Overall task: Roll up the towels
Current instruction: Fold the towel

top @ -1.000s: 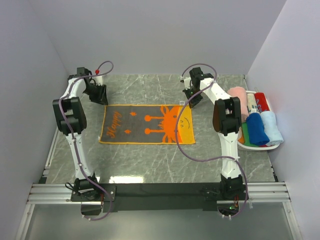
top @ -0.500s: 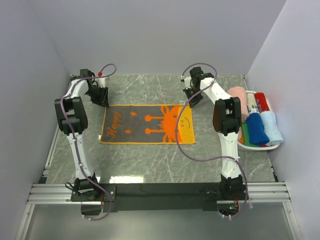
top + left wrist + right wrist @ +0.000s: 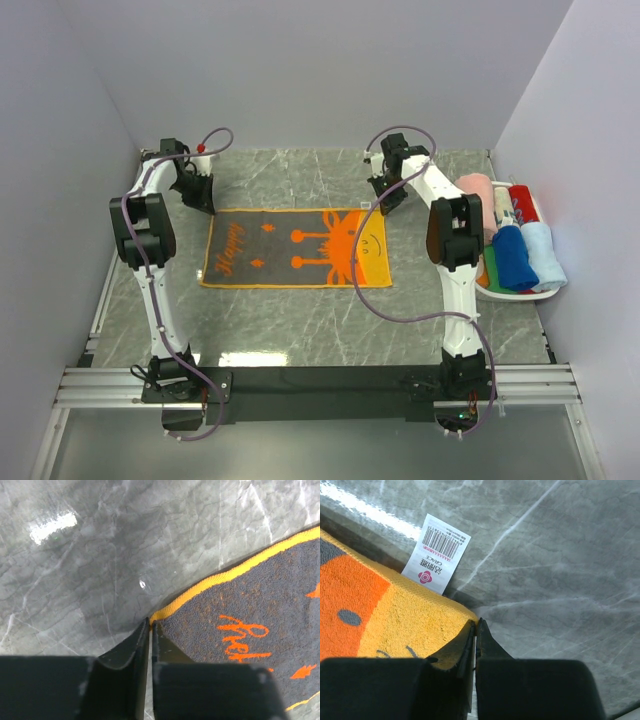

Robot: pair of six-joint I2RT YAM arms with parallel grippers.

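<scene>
Grey marble tabletop (image 3: 300, 320): you see Happy towel (image 3: 295, 248) spread flat at centre. Your left gripper (image 3: 151, 624) clenched on its far-left corner; right gripper (image 3: 475, 622) clenched on far-right corner, beside barcode tag (image 3: 436, 554). Rolled towels (image 3: 513, 256) in white basket (image 3: 520, 294), well right
</scene>
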